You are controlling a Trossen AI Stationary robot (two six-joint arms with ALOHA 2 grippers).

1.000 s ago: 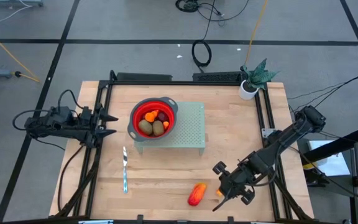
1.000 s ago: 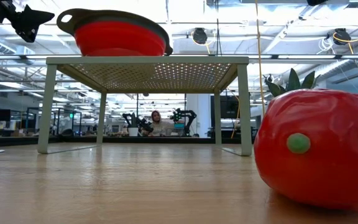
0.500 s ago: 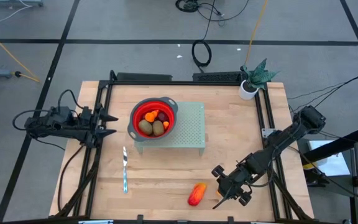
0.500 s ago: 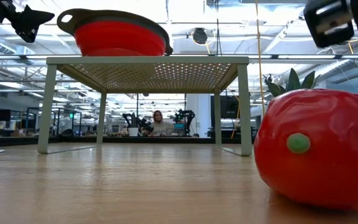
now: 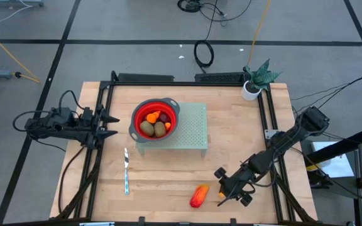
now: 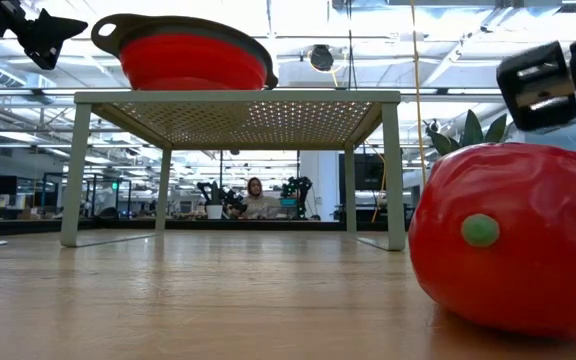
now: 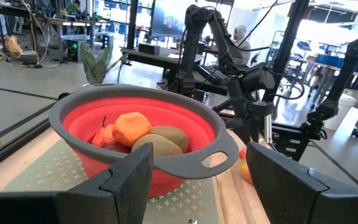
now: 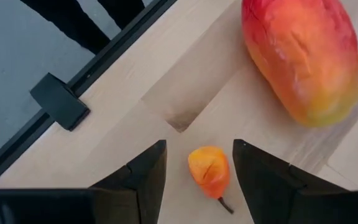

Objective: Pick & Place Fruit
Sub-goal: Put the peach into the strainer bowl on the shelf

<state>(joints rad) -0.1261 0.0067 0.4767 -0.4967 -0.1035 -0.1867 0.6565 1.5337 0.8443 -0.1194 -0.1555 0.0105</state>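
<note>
fruit sorting well under way on the worktop [image 5: 168,182]: most of the toy pieces already sit in the red bowl [image 5: 138,117] — brown-green ovals, an orange piece and a dark-red one can be made out — atop the pale perforated stand [image 5: 193,129]. two pieces remain outside it, both near the front edge: the larger red-orange fruit [image 5: 198,195] and, just beside it, a tiny orange piece [image 8: 208,171]. right gripper [image 5: 226,196] hovers low over that small piece, its jaws parted on either side of it and holding nothing, judging by the wrist view. left gripper [image 5: 112,124] waits at the worktop's left side, facing the bowl, jaws apart and empty. slim silver knife [image 5: 126,171] lies untouched in front of the stand. by this showing, the job is mostly done — a grasp and a carry for each of the last two pieces look to be what is left.
</note>
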